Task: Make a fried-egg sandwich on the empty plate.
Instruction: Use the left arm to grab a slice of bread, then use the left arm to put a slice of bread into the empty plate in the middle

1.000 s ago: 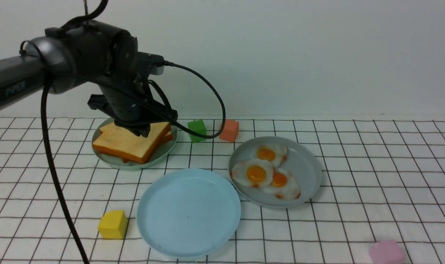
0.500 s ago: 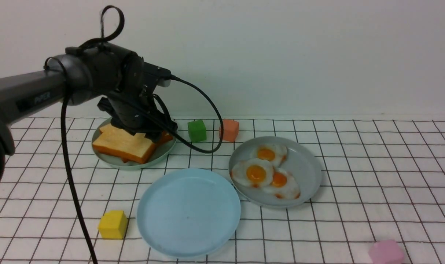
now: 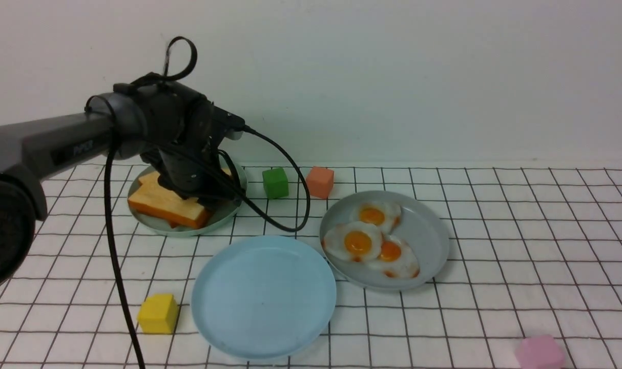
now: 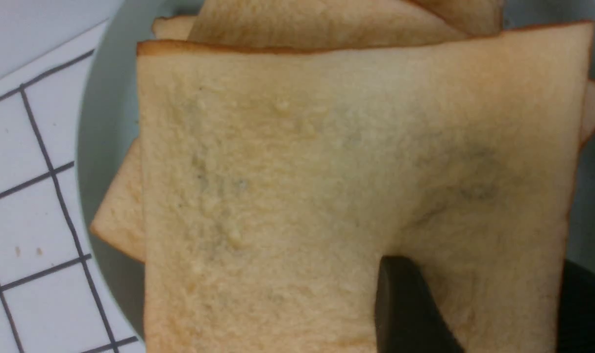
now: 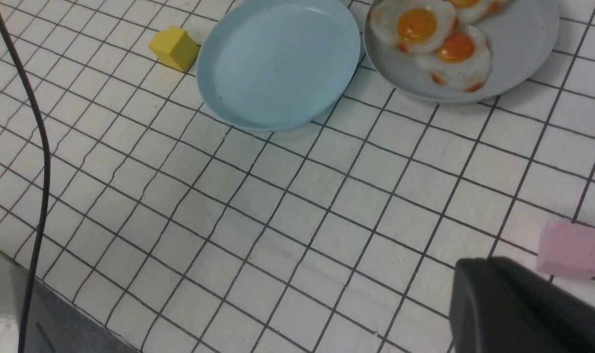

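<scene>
Under the left gripper [image 4: 488, 279], jaws spread astride one crust edge, the square golden-brown toy toast slice [image 4: 327, 171] lies flat, pale face up.

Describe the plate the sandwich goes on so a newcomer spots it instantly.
Three round plates sit on the gridded tablecloth. The target plate is the nearest the robot, between the yellow cube and the egg plate. It alone is sky blue and bare.
</scene>
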